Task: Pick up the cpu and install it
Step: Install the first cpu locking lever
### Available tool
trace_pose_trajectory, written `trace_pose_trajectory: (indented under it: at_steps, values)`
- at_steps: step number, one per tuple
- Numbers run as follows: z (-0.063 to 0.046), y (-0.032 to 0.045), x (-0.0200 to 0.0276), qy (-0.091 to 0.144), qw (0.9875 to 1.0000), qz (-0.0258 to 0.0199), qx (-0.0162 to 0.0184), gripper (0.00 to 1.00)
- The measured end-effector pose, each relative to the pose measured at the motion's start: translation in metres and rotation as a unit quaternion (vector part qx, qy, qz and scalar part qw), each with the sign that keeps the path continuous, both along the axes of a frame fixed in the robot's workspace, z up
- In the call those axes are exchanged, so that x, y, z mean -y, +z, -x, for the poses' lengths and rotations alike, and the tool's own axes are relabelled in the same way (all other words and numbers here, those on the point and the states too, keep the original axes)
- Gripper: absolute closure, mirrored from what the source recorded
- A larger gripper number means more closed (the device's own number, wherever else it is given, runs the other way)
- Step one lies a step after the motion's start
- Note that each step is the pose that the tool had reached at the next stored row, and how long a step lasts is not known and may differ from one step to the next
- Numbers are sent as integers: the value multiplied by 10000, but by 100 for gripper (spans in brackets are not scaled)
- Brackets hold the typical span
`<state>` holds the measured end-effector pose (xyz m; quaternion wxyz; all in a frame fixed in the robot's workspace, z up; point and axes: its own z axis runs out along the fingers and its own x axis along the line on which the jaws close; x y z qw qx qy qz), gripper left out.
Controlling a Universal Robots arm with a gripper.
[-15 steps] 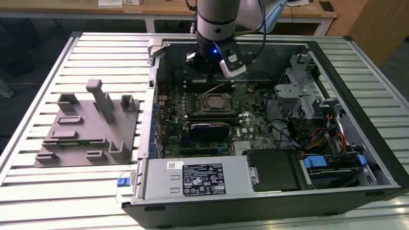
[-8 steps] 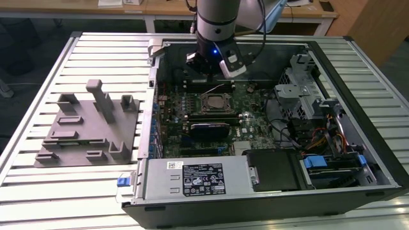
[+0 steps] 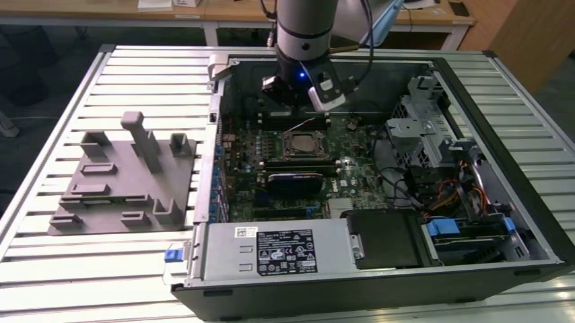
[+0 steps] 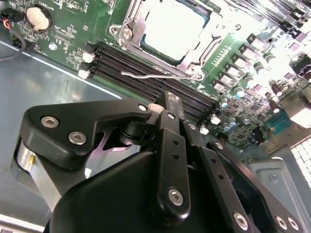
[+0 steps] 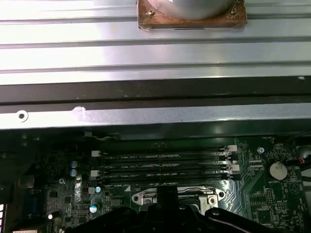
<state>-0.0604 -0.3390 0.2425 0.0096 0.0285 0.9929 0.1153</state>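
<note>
Silver-grey and flat, the cpu (image 4: 171, 25) sits inside the metal-framed socket (image 4: 127, 30) on the green motherboard (image 4: 73, 34); the second wrist view shows its top plainly, while in the first wrist view my own linkage covers it. My gripper (image 4: 167, 108) is clenched, holding nothing, over the memory slots (image 4: 146, 80) just beside the socket. In the exterior view the case wall (image 3: 378, 62) stands close behind my arm.
</note>
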Motion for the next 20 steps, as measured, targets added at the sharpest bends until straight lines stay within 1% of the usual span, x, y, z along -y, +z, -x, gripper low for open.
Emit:
trace_pose_trajectory:
  at_steps: [3, 7, 8, 9, 10, 13, 15, 17, 20]
  values:
    - [0, -20, 0, -10, 10000, 2, 2, 89]
    - [-1, -36, 0, -39, 10000, 27, 3, 89]
    - [-1, -41, 0, -46, 10000, 29, 8, 89]
    - [0, -45, 0, -51, 10000, 31, 28, 89]
    - [0, -47, 0, -52, 10000, 34, 70, 89]
    - [-1, -56, 0, -56, 9997, 40, 215, 89]
    - [-2, -65, -1, -58, 9995, 39, 302, 89]
    - [-2, -74, 0, -60, 9993, 41, 369, 89]
    - [-1, -94, 0, -69, 9990, 42, 449, 89]
